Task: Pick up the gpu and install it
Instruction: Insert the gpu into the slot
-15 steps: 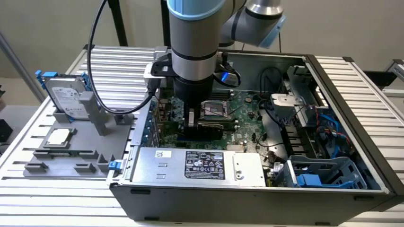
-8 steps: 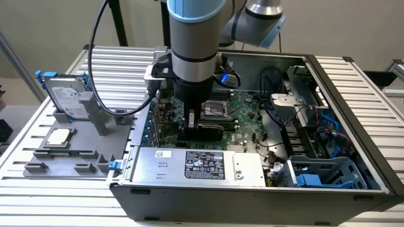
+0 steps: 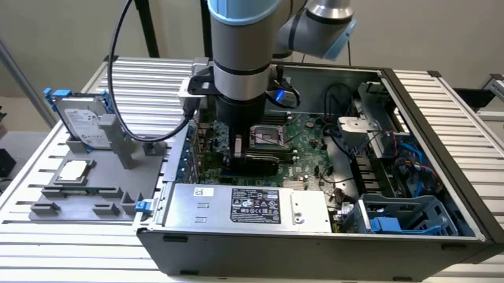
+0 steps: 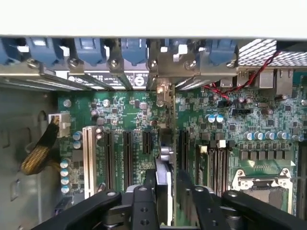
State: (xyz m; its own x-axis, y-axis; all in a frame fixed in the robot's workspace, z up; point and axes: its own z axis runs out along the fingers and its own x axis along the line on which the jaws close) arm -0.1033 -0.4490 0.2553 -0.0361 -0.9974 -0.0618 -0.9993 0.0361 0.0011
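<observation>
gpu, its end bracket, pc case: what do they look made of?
Gpu: thin card seen edge-on between the gripper fingers, likely circuit board, hard to confirm. End bracket: bare silver metal, dull shine. Pc case: painted or coated grey sheet metal, matte, with folded edges.

Open computer case [image 3: 441, 194]: access from above only, walls on every side. Motherboard [image 4: 240, 120] centre occupied by the arm [image 3: 244, 71]; power supply [image 3: 252, 206] and blue drive cage [image 3: 402, 218] block the near edge. Expansion slots [image 4: 127, 158] flanking the gpu [image 4: 163, 182] stand bare; cables [image 3: 393, 159] crowd the exterior view's right.
</observation>
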